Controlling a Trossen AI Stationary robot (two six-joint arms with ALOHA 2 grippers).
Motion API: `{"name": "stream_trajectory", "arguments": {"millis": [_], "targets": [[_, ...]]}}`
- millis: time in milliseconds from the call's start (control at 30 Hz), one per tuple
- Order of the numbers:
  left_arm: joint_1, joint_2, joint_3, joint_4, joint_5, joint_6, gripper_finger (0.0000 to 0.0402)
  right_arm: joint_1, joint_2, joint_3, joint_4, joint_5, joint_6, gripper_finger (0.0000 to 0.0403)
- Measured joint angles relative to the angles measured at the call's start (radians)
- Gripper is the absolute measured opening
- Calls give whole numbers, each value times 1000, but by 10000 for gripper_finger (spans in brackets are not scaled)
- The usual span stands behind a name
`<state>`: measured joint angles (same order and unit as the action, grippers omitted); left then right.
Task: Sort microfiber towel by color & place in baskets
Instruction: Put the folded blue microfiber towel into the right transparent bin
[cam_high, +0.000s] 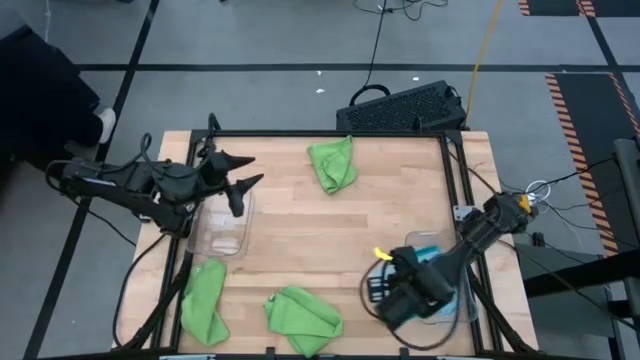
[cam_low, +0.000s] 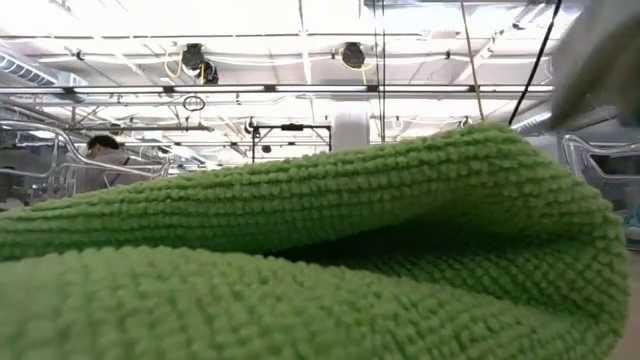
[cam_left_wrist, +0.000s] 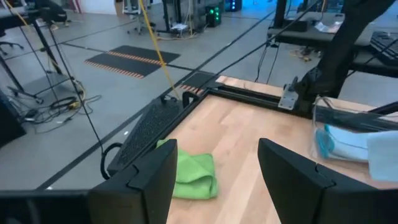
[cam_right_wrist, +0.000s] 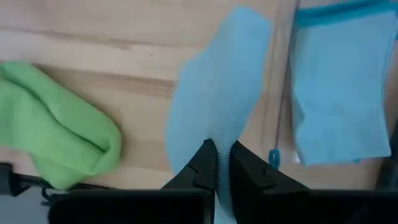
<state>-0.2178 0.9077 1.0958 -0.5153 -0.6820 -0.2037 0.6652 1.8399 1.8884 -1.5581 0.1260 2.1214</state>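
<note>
Left gripper (cam_high: 243, 181): fingers spread wide, nothing between them — it hangs above the far end of the left bin. In its wrist view the two dark fingers (cam_left_wrist: 149, 180) frame bare table and the far green towel beyond.
Right gripper (cam_right_wrist: 216, 163): pinched nearly closed on a light blue towel (cam_right_wrist: 214, 106), which hangs from the fingertips over the table, just beside the right bin's wall.
Right arm, from above: gripper (cam_high: 400, 290) at the near right of the table, at the bin's left side.
Left bin (cam_high: 222, 238): clear plastic, left side of the table; no towel seen in it.
Right bin (cam_high: 448, 310): clear plastic, near right corner, largely under the arm. Folded blue towel (cam_right_wrist: 336, 87) lies inside.
Green towel, far (cam_high: 333, 163): bunched, far middle of the table; also in the left wrist view (cam_left_wrist: 194, 175).
Green towel, near left (cam_high: 204, 302): crumpled, near the front edge, just in front of the left bin.
Green towel, near centre (cam_high: 302, 315): crumpled at the front edge — it fills most of the low view (cam_low: 300, 250).
Black crate (cam_high: 405, 108): perforated, on the floor beyond the table's far edge.
Table (cam_high: 300, 225): light wood, dark frame rails along the sides.
</note>
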Motion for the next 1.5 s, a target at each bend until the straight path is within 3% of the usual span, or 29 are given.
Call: {"name": "stream_trajectory", "arguments": {"millis": [167, 333, 533, 767, 900, 1167, 1500], "targets": [[36, 74, 0, 15, 13, 8, 228, 34, -122, -256, 121, -91, 28, 14], [61, 173, 0, 25, 105, -106, 227, 53, -286, -513, 236, -74, 32, 14], [6, 256, 0, 201, 87, -170, 227, 93, -512, -778, 265, -73, 24, 14], [-9, 370, 0, 459, 89, 107, 227, 169, -694, -1099, 555, -74, 20, 17], [-4, 461, 0, 541, 94, 128, 227, 204, -701, -1237, 774, -83, 24, 19], [-7, 579, 20, 757, -3, 124, 227, 262, -702, -1267, 630, -202, 38, 21], [-4, 580, 77, 754, -72, 382, 227, 266, -767, -1116, 598, -137, 28, 19]]}}
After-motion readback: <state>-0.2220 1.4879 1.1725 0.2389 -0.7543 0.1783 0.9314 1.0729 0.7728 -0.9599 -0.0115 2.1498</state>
